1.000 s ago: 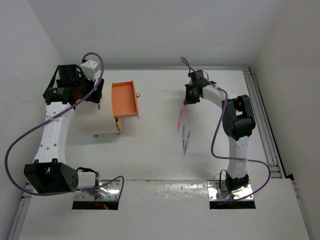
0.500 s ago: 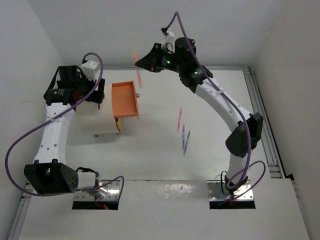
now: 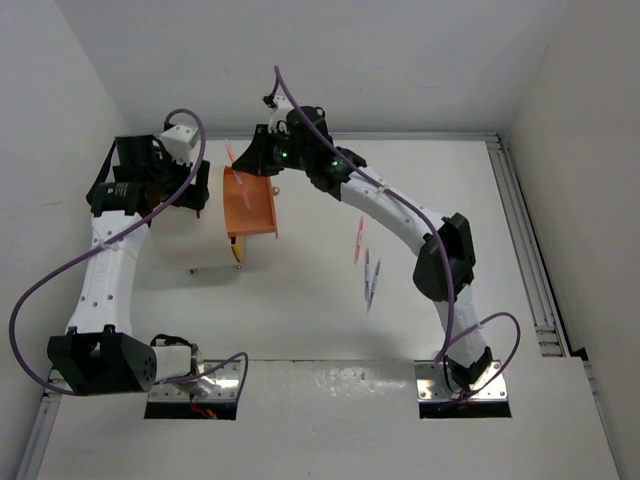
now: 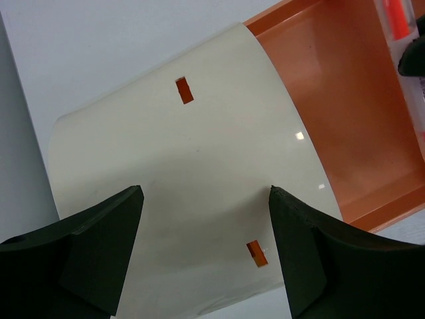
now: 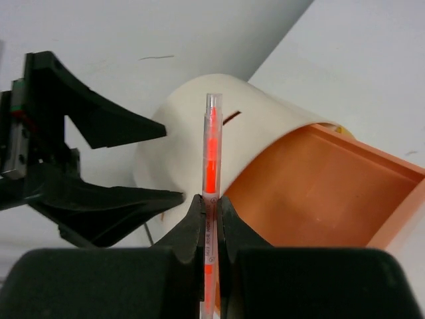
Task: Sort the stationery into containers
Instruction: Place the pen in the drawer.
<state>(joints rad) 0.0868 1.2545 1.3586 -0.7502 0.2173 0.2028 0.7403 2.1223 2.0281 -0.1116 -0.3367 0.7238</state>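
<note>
The right jaws have swung above the orange drawer (image 3: 252, 203), clenched on a pink pen (image 5: 211, 143), while the left jaws stand released over the cream cabinet (image 4: 199, 146) holding that drawer.

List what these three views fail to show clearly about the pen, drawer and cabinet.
- Pen: lower end hidden inside the shut right gripper, right wrist view.
- Drawer: far end cut off by the picture's right edge, left wrist view.
- Cabinet: pale against the white table, partly under the left gripper, top view.
- Loose pens: too small to count surely, top view.
</note>
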